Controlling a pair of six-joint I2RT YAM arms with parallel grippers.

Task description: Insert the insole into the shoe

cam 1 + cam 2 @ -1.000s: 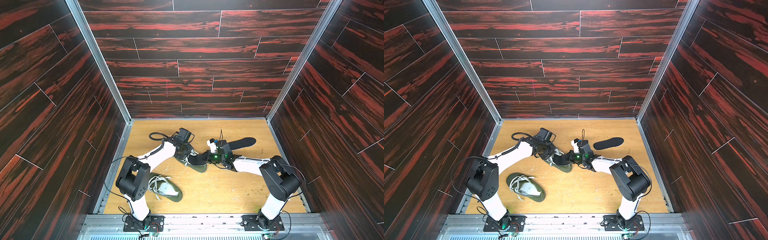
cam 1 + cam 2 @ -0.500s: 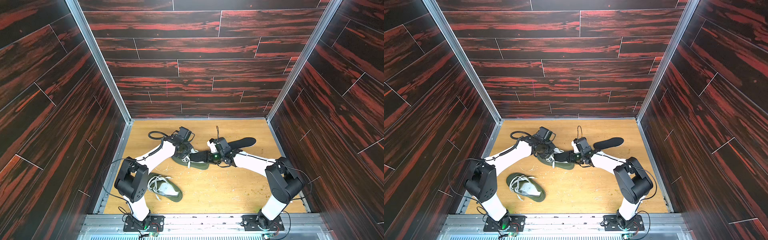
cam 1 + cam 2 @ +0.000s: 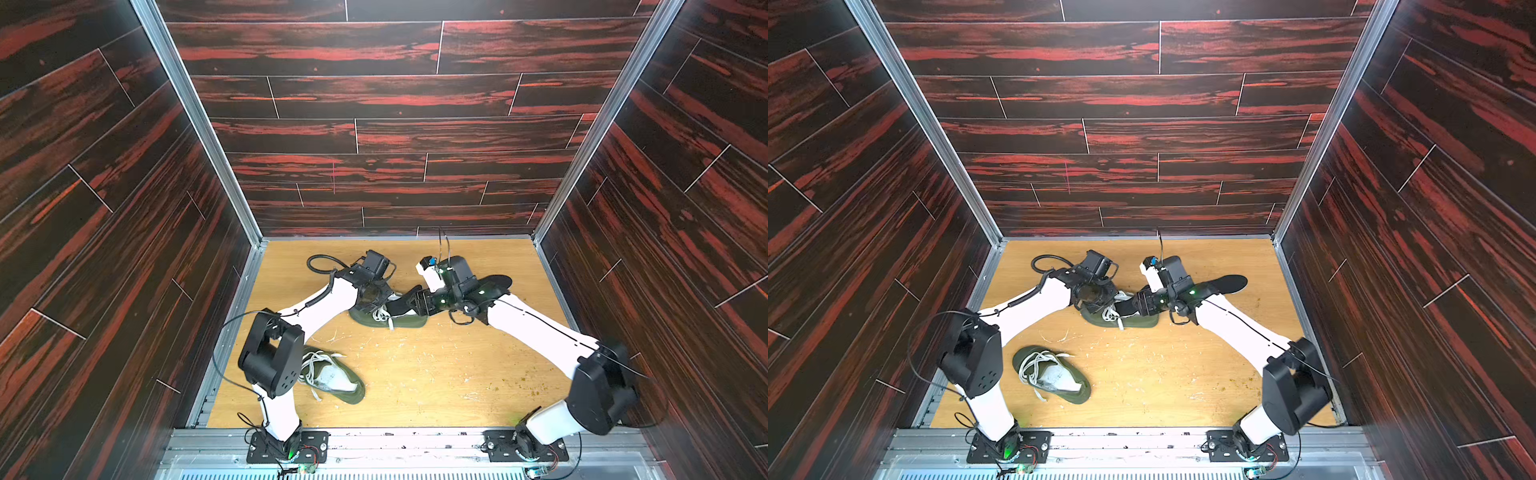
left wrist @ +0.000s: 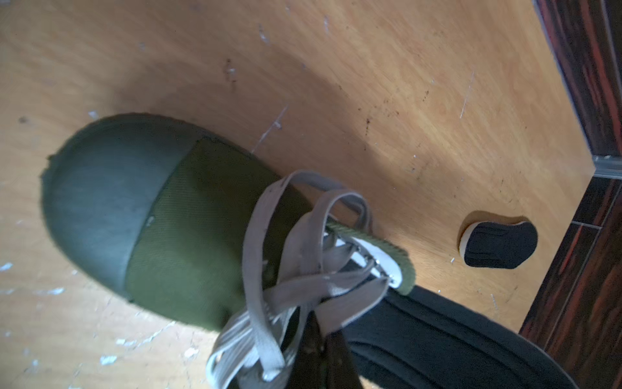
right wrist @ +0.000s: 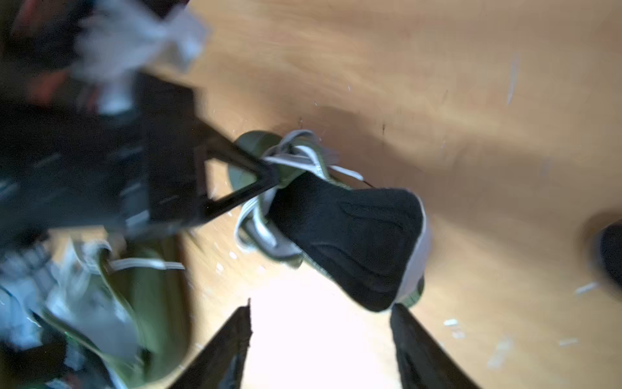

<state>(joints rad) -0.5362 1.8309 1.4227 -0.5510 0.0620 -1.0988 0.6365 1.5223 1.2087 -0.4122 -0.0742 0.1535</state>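
Now my right gripper stands with jaws apart just behind the white-edged heel of the black, ribbed foam insole. Its front end is tucked into the olive canvas shoe, which has a smooth rubber toe cap and flat grey laces. My left gripper is pinched shut on the shoe's lacing.

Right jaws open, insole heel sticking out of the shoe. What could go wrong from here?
The insole is only partly inside the shoe; with the right gripper open, it may spring back out.
A push could snag it on the laces bunched at the opening.
The left gripper grips the shoe only at that laced opening, so a hard push might slide it.
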